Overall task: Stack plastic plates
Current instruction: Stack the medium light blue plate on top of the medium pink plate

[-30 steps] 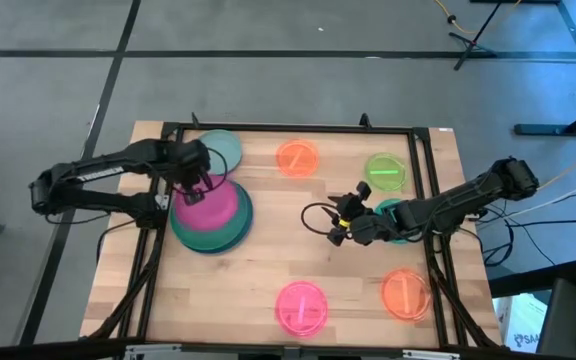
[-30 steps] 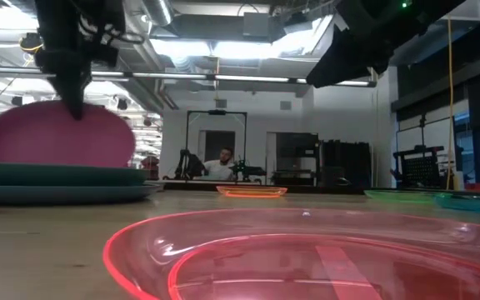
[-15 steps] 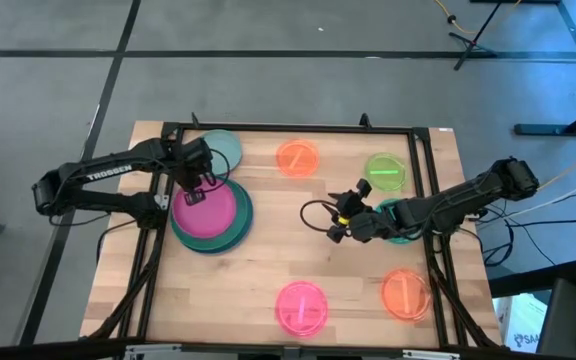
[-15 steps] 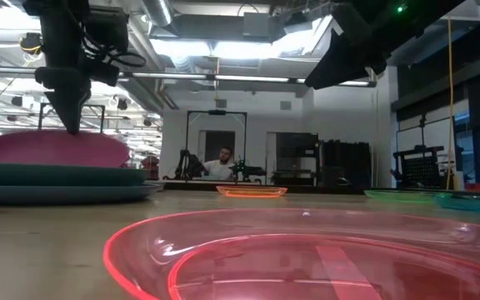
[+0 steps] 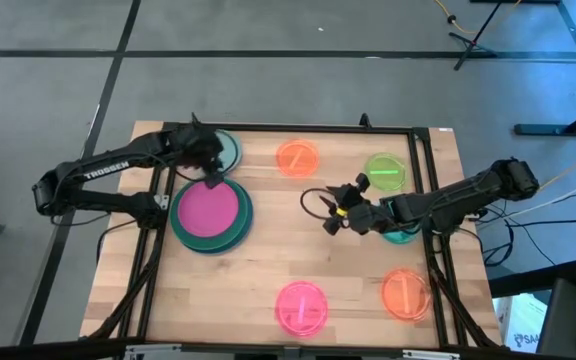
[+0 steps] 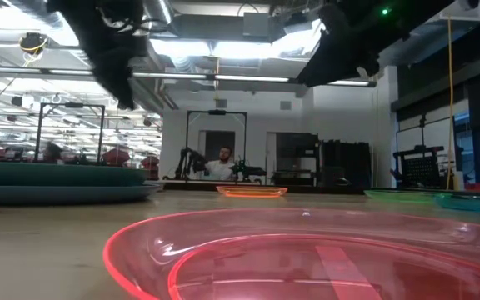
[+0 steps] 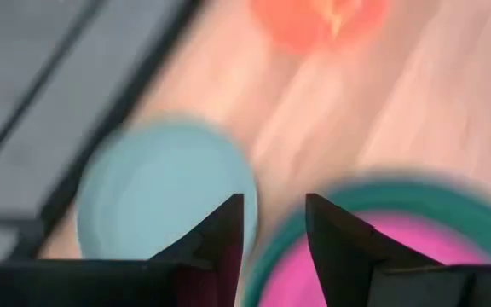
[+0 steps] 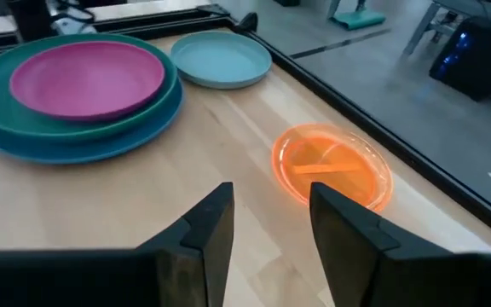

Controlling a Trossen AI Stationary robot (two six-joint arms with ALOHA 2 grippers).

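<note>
Plates stacked by size at the table's left: magenta plate nested flat on a green plate over a blue plate, so each rim seats inside the wider one below. Left gripper hovers just above it, fingers spread, empty. Right gripper waits mid-table, fingers apart. The right wrist view shows the pale teal plate lying clear beside the stack; the low view hides the magenta one.
</note>
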